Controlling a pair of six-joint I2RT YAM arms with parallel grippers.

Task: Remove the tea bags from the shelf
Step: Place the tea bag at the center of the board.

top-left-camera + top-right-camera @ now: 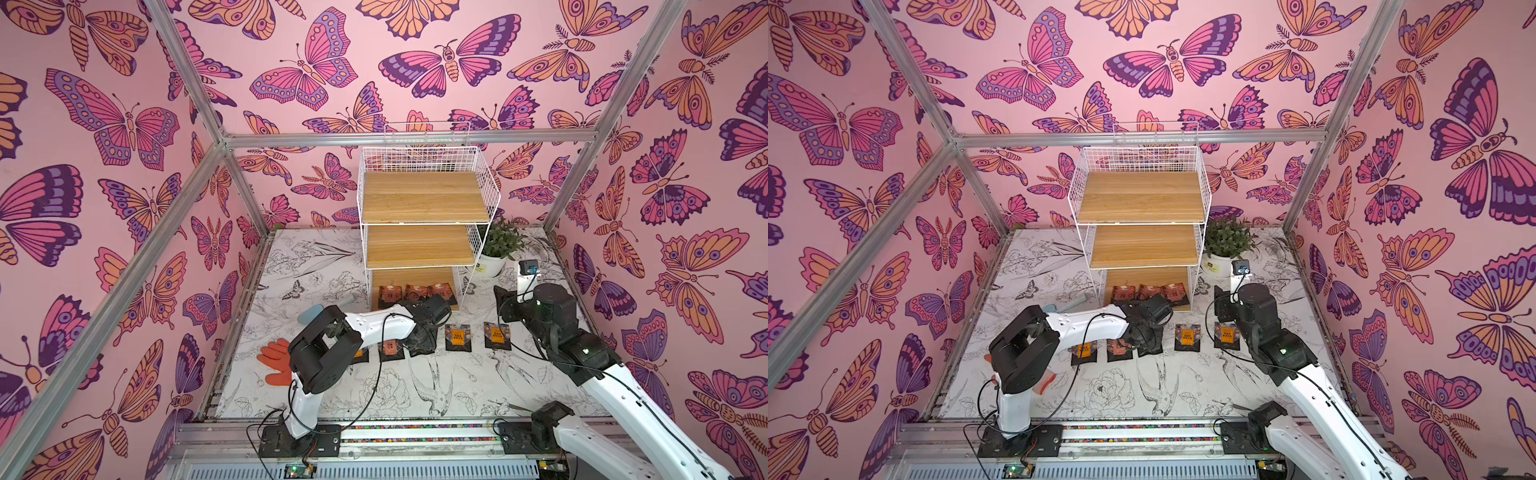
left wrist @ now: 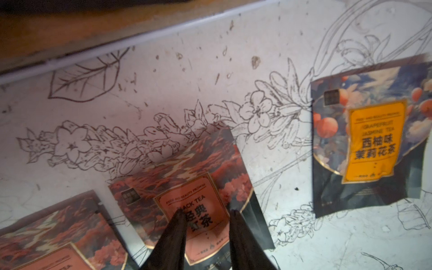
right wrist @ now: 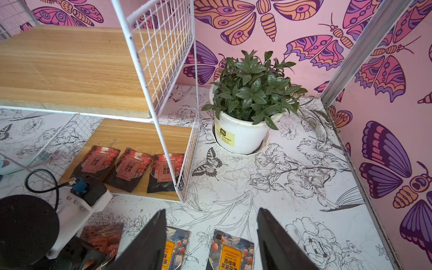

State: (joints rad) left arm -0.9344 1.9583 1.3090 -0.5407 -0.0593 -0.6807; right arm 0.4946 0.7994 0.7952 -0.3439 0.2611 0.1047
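Left hand [image 2: 207, 211], partly spread, points down onto a red tea bag [image 2: 187, 168] on the table [image 2: 163, 81].

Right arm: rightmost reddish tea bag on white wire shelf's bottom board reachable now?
Probably yes: the white wire shelf stands open in front of that reddish tea bag; its mesh side panel only blocks sideways entry.

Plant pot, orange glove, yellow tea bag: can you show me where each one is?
plant pot [image 3: 250, 138]: right wrist view, on its white side.
orange glove [image 1: 272, 353]: a top view, on its fingers.
yellow tea bag [image 2: 374, 142]: left wrist view, on its yellow label.
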